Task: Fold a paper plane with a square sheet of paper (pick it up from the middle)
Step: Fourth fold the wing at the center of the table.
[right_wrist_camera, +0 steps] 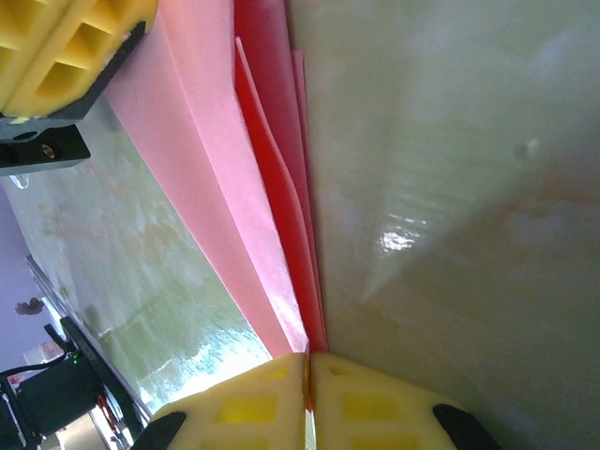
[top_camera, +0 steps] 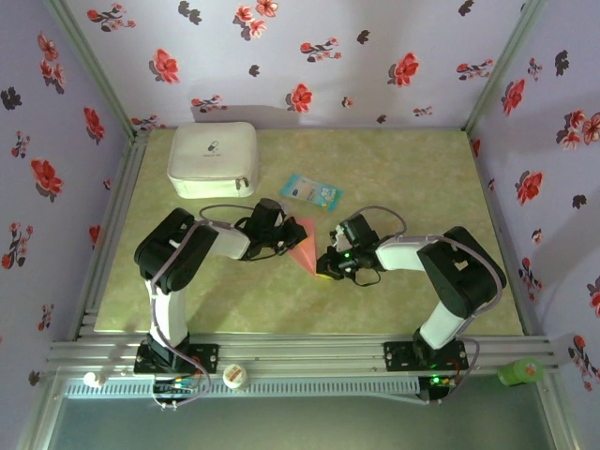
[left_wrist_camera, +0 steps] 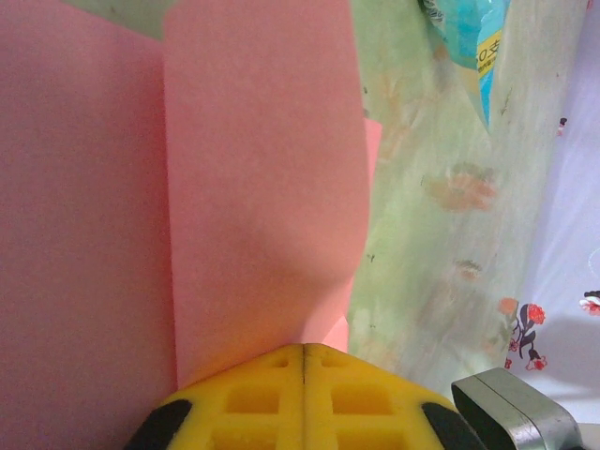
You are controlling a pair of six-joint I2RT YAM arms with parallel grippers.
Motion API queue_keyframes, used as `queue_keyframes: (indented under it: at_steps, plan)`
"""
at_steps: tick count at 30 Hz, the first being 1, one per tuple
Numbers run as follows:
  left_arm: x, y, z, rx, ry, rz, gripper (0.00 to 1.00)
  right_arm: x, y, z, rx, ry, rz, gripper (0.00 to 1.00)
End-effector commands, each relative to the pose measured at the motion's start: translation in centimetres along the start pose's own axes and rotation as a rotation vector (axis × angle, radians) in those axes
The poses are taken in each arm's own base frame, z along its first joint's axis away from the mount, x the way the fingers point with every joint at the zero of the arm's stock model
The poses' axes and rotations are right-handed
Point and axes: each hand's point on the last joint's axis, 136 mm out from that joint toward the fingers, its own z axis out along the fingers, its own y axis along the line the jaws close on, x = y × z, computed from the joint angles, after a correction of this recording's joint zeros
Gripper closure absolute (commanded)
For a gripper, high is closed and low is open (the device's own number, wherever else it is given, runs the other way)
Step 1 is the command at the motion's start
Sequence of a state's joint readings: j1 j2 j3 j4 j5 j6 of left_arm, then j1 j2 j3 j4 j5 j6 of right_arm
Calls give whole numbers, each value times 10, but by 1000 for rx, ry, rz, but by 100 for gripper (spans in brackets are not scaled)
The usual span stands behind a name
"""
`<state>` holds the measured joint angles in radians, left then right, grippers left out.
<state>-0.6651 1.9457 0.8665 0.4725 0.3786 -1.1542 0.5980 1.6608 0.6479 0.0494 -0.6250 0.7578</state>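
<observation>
One folded salmon-pink paper [top_camera: 302, 249] is mid-table [top_camera: 422, 169] between both grippers: left gripper [left_wrist_camera: 303, 349] jaws clamped on its broad side, right gripper [right_wrist_camera: 307, 356] jaws slightly open around its narrow end.

My left gripper [top_camera: 284, 240] pinched shut, my right gripper [top_camera: 325, 266] slightly open, both arms bent inward, fingertips near each other

Bright even light, soft-focus paper [left_wrist_camera: 253, 187], glare on table [right_wrist_camera: 398, 239]

The paper plane [top_camera: 305, 248] is salmon-pink, case [top_camera: 213, 159] white, packet [top_camera: 311, 190] light-blue, table [top_camera: 422, 178] mottled green.
</observation>
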Motion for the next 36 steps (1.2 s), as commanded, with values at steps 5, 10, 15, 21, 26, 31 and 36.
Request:
queue_keyframes:
  at_steps: [5,10,15,21,26,31,36]
  plan:
    - [13,40,4,-113,22,-52,98,36,-30,1,111,113,49,91]
    - [13,40,4,-114,22,-51,98,35,-26,-1,104,109,46,87]
    - [13,40,4,-116,21,-53,98,36,-29,-3,118,108,40,93]
    - [13,42,4,-119,20,-54,98,42,-38,-1,154,135,40,91]
    - [13,42,4,-120,21,-48,98,34,-30,-7,160,102,23,89]
    - [15,44,4,-127,27,-41,99,15,-13,-17,125,6,14,76]
    - [16,45,4,-132,30,-36,99,-2,1,-34,85,-89,15,71]
